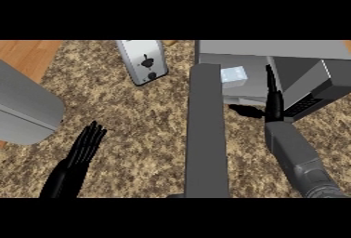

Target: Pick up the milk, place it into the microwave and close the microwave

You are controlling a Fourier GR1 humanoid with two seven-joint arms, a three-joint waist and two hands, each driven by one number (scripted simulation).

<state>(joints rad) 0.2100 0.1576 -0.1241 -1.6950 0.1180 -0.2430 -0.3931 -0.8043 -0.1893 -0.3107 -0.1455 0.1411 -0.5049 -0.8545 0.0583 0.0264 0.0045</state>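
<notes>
Overhead, looking steeply down, a speckled brown granite tabletop (137, 139) fills most of the view. At the upper right stands a grey microwave (274, 49), and its door (207, 135) is swung open, seen edge-on as a long grey slab running from the microwave's front down toward the lower edge of the view. Inside the open cavity, just right of the door's top, sits the milk (234, 76), a small pale blue-white carton, upright on the microwave floor.

The right hand (272, 100) comes up from the lower right on a grey forearm. Its black fingers are straight and held together, pointing up along the cavity opening, right of the milk and apart from it. It holds nothing.

The left hand (87, 144) rests at the lower left above the tabletop, fingers straight and slightly spread, also holding nothing.

A silver toaster (142, 60) lies near the top centre, left of the microwave. A rounded grey appliance (24, 111) occupies the left edge; what it is cannot be told.
</notes>
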